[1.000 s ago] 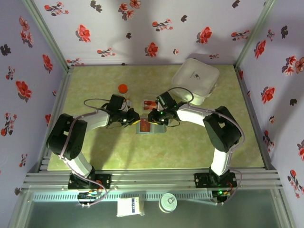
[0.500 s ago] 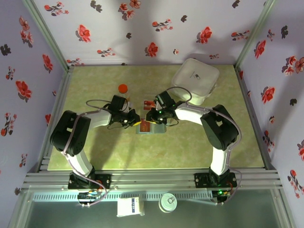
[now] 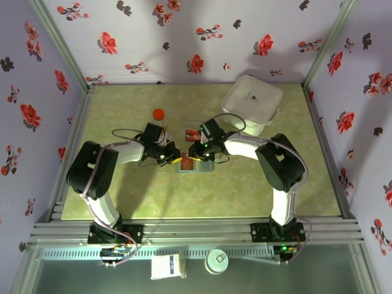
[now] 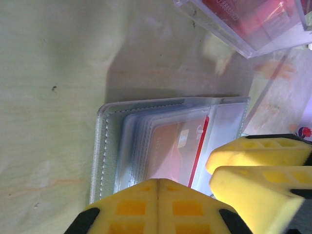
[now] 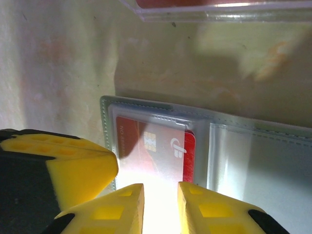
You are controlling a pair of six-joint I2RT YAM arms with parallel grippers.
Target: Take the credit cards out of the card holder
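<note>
The card holder (image 3: 205, 168) lies open on the green table, between both grippers. Its clear sleeves hold the credit cards, and a red one (image 5: 161, 146) with a chip lies on top (image 4: 178, 146). My left gripper (image 3: 174, 157) is shut with nothing between its jaws, its tips (image 4: 158, 181) over the holder's (image 4: 109, 141) near edge. My right gripper (image 3: 196, 153) hovers over the same panel with a narrow gap (image 5: 161, 187) between its fingers. Glare hides the card's near edge there. The right fingers (image 4: 253, 161) stand close beside the left ones.
A clear plastic box (image 3: 193, 134) with a red card inside sits just behind the holder (image 5: 219, 12). A large white rounded case (image 3: 252, 103) stands at the back right. An orange-capped bottle (image 3: 158, 114) is behind the left gripper.
The left jaws have closed fully. Both arms have drawn in a little toward the holder, and the right jaws have narrowed slightly. The holder has stayed put.
</note>
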